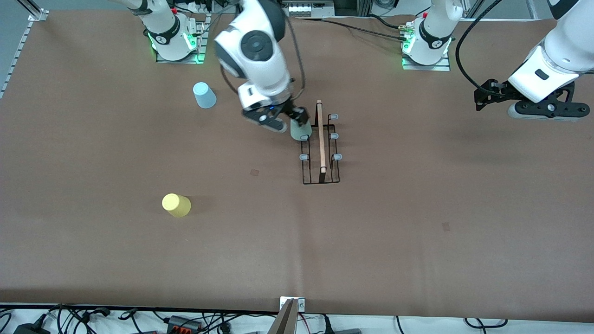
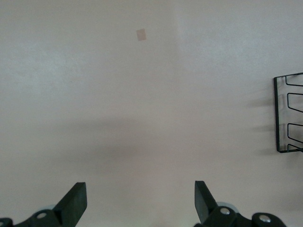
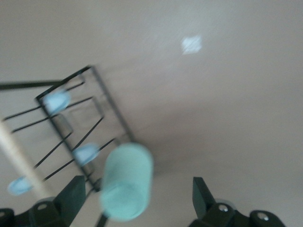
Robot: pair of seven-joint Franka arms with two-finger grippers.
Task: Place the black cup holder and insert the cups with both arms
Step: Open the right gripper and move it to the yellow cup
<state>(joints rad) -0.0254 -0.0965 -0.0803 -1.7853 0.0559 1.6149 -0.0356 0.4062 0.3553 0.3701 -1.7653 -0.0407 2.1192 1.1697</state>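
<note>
Going across the front view: the yellow cup [image 1: 176, 205] is sitting nearest the camera at the right arm's end of the table, and the light blue cup [image 1: 204, 94] is waiting up near that arm's base. The right gripper [image 1: 297, 121] is hanging over the black cup holder [image 1: 320, 147] mid-table, fingers spread wide, with the sage green cup [image 3: 126, 188] sitting on a prong between them, seemingly just let go. Next I'm guessing it's lifting clear without snagging the wooden handle [image 1: 320, 136]. The left gripper [image 2: 140, 201] is waiting over bare table [image 1: 417, 232], fingers open and empty.
</note>
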